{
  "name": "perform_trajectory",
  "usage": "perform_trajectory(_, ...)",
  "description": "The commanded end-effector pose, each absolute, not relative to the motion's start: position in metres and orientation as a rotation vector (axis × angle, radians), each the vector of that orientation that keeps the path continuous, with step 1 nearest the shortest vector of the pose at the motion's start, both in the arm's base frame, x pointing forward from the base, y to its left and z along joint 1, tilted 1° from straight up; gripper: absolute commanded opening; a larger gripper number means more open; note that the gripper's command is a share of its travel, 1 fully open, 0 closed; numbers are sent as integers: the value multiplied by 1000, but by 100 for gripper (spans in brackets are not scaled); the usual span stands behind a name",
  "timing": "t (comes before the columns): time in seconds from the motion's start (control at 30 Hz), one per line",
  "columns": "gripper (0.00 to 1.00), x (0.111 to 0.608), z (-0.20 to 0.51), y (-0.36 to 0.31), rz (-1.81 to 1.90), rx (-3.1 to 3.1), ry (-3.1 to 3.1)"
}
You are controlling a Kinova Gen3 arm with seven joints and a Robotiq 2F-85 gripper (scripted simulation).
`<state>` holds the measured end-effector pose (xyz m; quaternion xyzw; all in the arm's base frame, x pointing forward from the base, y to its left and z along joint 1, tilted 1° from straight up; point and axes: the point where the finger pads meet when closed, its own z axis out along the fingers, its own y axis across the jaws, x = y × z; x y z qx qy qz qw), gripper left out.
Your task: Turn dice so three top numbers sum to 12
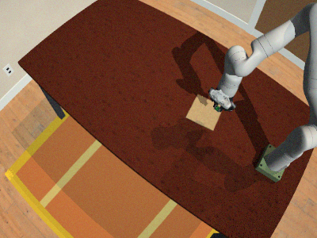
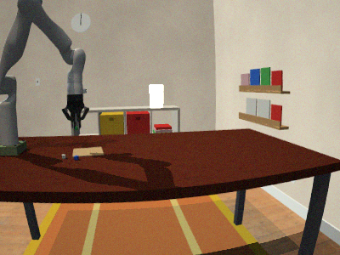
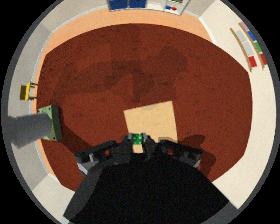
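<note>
Pinching green die (image 3: 136, 140) in claw (image 3: 136, 143)

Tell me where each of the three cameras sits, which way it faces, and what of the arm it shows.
Top: high above the table, looking steeply down; shows the arm, its green base and the gripper over the mat.
Exterior: at table height off a long side, facing the arm side-on; the gripper hangs above the mat, the white die and blue die beside it.
Wrist: on the gripper, looking down past the fingers at the mat.
All share the mat; a green die is gripped.
</note>
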<state>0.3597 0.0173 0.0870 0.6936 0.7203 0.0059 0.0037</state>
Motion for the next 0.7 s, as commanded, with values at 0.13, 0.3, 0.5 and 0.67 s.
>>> perform_trajectory(0.13, 11, 361, 88, 7, 21, 2194, 2234)
perform_trajectory(0.3, 11, 361, 88, 7, 21, 2194, 2234)
perform_trajectory(0.5, 11, 361, 88, 7, 21, 2194, 2234)
perform_trajectory(0.67, 11, 361, 80, 7, 21, 2194, 2234)
